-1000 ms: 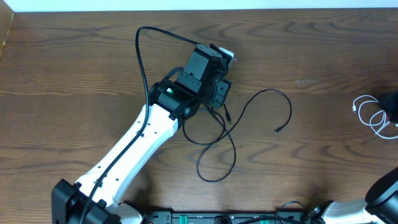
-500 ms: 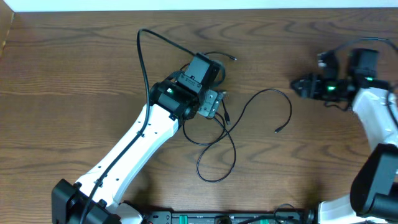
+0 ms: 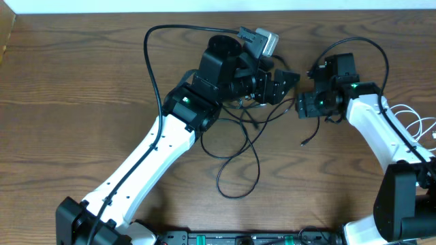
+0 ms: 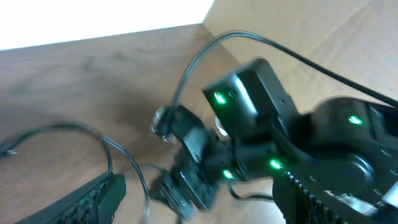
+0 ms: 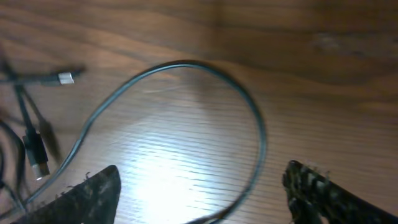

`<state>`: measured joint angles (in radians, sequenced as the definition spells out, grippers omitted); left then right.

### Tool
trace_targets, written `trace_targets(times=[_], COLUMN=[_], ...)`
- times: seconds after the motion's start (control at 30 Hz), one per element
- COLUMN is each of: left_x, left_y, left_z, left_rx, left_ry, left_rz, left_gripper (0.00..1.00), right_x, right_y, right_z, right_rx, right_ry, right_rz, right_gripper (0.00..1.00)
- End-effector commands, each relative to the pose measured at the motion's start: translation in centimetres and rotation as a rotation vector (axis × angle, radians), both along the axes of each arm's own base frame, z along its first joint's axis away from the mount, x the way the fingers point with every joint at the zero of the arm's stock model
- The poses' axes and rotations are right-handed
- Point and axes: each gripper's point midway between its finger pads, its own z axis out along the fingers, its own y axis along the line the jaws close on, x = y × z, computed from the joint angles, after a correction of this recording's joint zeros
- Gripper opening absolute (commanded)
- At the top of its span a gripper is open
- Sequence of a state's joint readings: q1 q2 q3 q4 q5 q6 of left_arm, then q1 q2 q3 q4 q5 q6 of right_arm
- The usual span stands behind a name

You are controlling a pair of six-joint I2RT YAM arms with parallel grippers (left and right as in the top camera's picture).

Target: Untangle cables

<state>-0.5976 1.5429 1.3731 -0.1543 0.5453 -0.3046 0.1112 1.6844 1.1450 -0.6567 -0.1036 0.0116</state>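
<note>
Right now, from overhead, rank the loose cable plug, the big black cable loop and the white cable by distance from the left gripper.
1. The plug, just below the left gripper.
2. The loop, lower left, toward the front.
3. The white cable, at the far right edge.

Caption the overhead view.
Left arm and right arm reach in over tangled black cables; white cable lies far right.

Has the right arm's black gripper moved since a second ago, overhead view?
Yes: the right gripper moved left, from the wooden table's right edge toward its centre.
</note>
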Motion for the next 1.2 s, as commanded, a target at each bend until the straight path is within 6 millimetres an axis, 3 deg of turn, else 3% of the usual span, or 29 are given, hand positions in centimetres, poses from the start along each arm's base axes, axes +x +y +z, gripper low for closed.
trace_targets(times=[0.0,0.13,0.2,0.23,0.33,0.4,0.5,0.57,0.67,0.8,0.87,1.17], left_x=[-0.3,1.4,2.1,2.5,2.3,1.6,0.3,-0.1,-0.2,0.0,0.0,-0.1], left_y=[1.0,5.0,8.0,10.5,15.7,18.3,20.2,21.5,23.9,26.4,26.6,26.6], left_z=[-0.8,-4.6,-6.9,-8.4,-10.8,-11.8,-12.8,-13.2,-13.5,-13.7,-13.7,-13.7], left_rx=[0.005,0.171,0.301,0.397,0.590,0.678,0.734,0.752,0.745,0.686,0.676,0.678], left_ry=[0.087,0.142,0.171,0.196,0.250,0.296,0.372,0.421,0.492,0.577,0.586,0.588], left_rz=[0.002,0.148,0.257,0.347,0.511,0.565,0.579,0.623,0.743,0.870,0.878,0.877], left_gripper=[0.81,0.80,0.79,0.79,0.79,0.79,0.79,0.79,0.79,0.79,0.80,0.80], right_x=[0.4,0.4,0.5,0.6,1.3,1.7,1.1,0.5,-0.1,-0.5,-1.2,-3.7], right_y=[-1.8,-1.9,-2.3,-2.2,-1.3,1.1,5.5,7.4,9.0,11.0,12.9,17.0], right_z=[0.0,0.0,0.2,0.4,2.1,4.2,6.9,7.5,7.0,4.9,3.6,-2.4], right_rx=[-0.069,-0.083,-0.101,-0.099,-0.048,0.078,0.310,0.386,0.377,0.288,0.257,0.114], right_ry=[-0.009,-0.014,-0.019,-0.027,-0.065,-0.101,-0.126,-0.118,-0.093,-0.038,-0.009,0.088], right_rz=[-0.061,-0.026,-0.033,-0.033,-0.015,0.041,0.159,0.212,0.228,0.141,0.165,0.262], right_gripper=[0.83,0.84,0.84,0.84,0.85,0.86,0.85,0.86,0.86,0.86,0.85,0.78])
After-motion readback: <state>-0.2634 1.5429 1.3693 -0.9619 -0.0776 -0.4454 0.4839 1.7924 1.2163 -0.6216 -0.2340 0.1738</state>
